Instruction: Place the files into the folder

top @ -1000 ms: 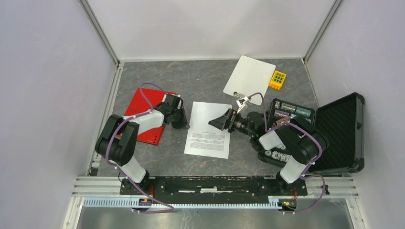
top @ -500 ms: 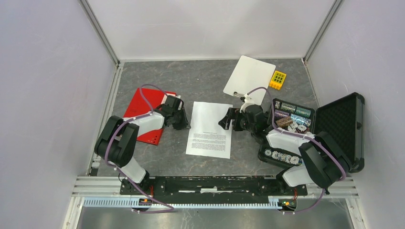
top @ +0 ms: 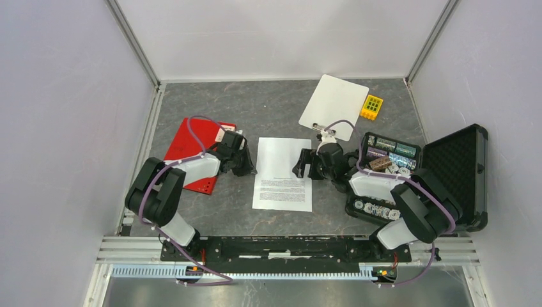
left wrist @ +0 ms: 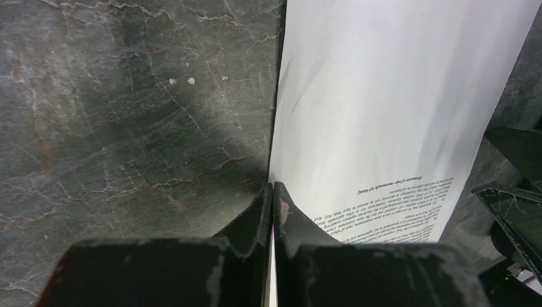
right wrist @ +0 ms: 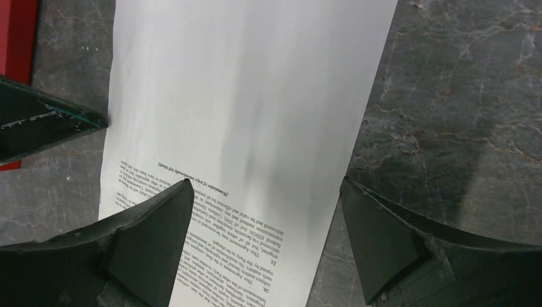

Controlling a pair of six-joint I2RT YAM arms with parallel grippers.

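1. far left, behind the left gripper (top: pixel 248 165): red folder (top: pixel 182 144), closed, flat on the table (top: pixel 268 109), partly under the arm.
2. left gripper fingers (left wrist: pixel 259 211) pressed together, pinching the left edge of the files (top: pixel 282 176), printed side up.
3. files lying between the two grippers, apart from the folder.
4. right gripper (top: pixel 305 167) spread wide, one finger (right wrist: pixel 150 236) over the files' right margin, the other over bare table just past the edge.
5. beyond the right gripper: white clipboard (top: pixel 333 105) and yellow block (top: pixel 371 107); to its right, open black case (top: pixel 457 173).
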